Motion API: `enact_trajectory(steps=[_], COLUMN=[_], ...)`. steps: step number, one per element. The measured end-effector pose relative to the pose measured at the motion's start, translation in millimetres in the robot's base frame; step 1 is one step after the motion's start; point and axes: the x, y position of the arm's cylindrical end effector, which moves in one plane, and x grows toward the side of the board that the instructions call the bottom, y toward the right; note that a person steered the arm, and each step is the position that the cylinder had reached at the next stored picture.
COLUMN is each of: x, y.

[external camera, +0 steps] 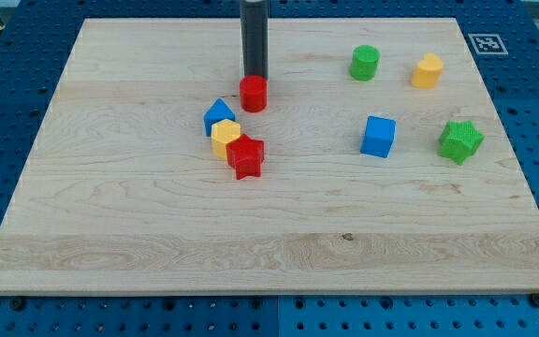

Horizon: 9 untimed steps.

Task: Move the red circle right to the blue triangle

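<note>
Pale wooden board (157, 234) lies on a blue perforated table (7, 84), and all the blocks stand on the board. One landmark serves for all places: the red circle (253, 94), a short red cylinder near the view's top, a little left of the middle.

The dark rod comes down from the view's top edge, and the tip (254, 76) is directly above the red circle in the view, at its far side and seemingly touching it. The arm has no pincer, so nothing is clenched or released; the rod only stands against the block.

Below the red circle and to its left is the blue triangle (218, 114), near but apart from it. Further down from the red circle, the yellow block (225, 136) touches the blue triangle, and the red star (246, 155) touches the yellow block.

Well apart to the right of the red circle are the green cylinder (364, 63) and the yellow block with slanted top (427, 71), both slightly higher. Lower on that side stand the blue cube (378, 136) and the green star (460, 140)
</note>
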Motion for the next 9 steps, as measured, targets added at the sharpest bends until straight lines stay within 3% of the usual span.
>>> enact_trajectory(steps=[3,5,7,8,9], x=[-17,31,28,62,64], y=[5,14,46,62,54])
